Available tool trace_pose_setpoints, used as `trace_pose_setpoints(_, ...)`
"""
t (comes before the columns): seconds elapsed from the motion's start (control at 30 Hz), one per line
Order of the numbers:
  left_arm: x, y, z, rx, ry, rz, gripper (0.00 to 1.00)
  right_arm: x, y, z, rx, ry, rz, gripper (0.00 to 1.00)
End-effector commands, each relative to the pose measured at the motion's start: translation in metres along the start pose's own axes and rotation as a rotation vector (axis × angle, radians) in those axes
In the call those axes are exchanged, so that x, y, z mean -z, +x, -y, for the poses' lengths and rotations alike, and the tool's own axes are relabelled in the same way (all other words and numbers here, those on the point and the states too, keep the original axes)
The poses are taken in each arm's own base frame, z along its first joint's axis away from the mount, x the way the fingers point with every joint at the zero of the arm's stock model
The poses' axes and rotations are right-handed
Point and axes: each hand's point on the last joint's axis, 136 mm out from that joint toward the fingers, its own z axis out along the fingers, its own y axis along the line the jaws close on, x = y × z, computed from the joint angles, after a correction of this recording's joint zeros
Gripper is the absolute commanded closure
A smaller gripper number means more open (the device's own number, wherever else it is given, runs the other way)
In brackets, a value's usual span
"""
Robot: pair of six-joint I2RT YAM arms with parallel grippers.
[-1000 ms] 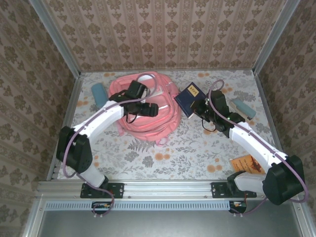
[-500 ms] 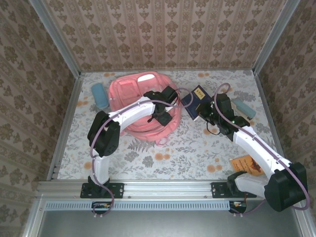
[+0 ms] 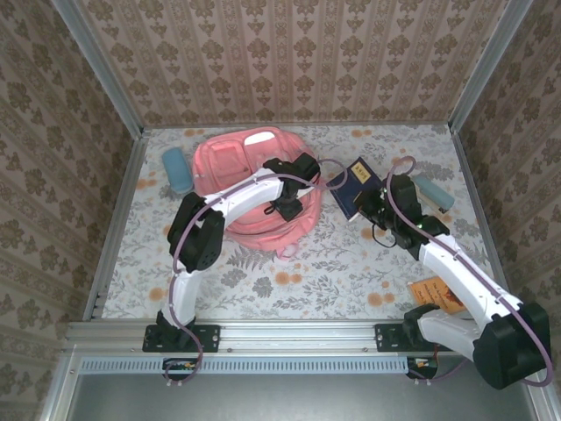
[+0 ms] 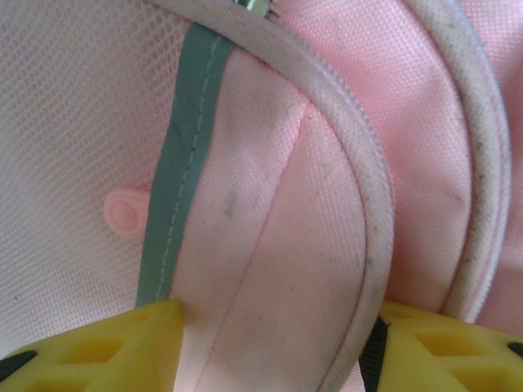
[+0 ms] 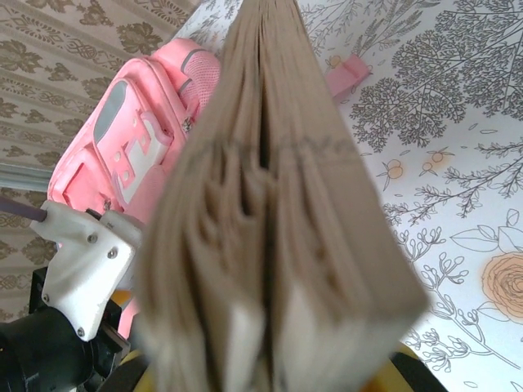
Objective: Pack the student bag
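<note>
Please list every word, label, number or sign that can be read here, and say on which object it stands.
No text is readable.
blue book, yellow cover label: too small to read.
orange booklet, dark print: blurred, unreadable.
student bag, white patch: no lettering can be made out.

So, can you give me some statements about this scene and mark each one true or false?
1. The right end effector holds a dark blue book. True.
2. The student bag is green. False: it is pink.
3. The left end effector is down on the student bag. True.
4. The orange booklet lies inside the bag. False: it lies on the table, apart from the bag.
</note>
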Motion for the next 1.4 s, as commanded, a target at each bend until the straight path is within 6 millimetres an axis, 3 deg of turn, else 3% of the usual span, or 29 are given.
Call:
trace_pose_setpoints(0.0, 0.006, -0.002, -0.014, -0.020, -0.059, -0.012, 0.55, 0.012, -0.010, -0.005, 0.018, -0.030, 0.047, 0.97)
trace_pose_setpoints(0.1, 0.020, -0.010, -0.024, -0.011, -0.098, 0.030, 0.70, 0.017, -0.011, -0.003, 0.027, -0.024, 0.059, 0.97)
trace_pose_setpoints(0.23, 0.056, -0.025, -0.042, 0.029, -0.177, 0.152, 0.80, 0.022, -0.012, -0.005, 0.044, -0.037, 0.069, 0.97)
trace_pose_setpoints(0.43, 0.129, -0.046, -0.076, 0.118, -0.335, 0.402, 0.86, 0.023, -0.007, -0.016, 0.070, -0.117, 0.055, 0.97)
trace_pose_setpoints(0.63, 0.179, -0.057, -0.096, 0.219, -0.394, 0.597, 0.89, 0.026, 0.002, -0.027, 0.107, -0.200, 0.020, 0.97)
trace_pose_setpoints(0.83, 0.202, -0.071, -0.100, 0.282, -0.368, 0.718, 0.89, 0.028, 0.015, -0.041, 0.097, -0.305, -0.038, 0.97)
trace_pose_setpoints(0.97, 0.204, -0.077, -0.095, 0.291, -0.340, 0.751, 0.89, 0.022, 0.028, -0.047, 0.060, -0.345, -0.090, 0.97)
trace_pose_setpoints(1.1, 0.207, -0.079, -0.092, 0.301, -0.319, 0.771, 0.90, 0.009, 0.040, -0.056, -0.020, -0.392, -0.160, 0.97)
trace_pose_setpoints(1.37, 0.228, -0.077, -0.085, 0.313, -0.248, 0.837, 0.92, -0.025, 0.048, -0.099, -0.108, -0.488, -0.269, 0.97)
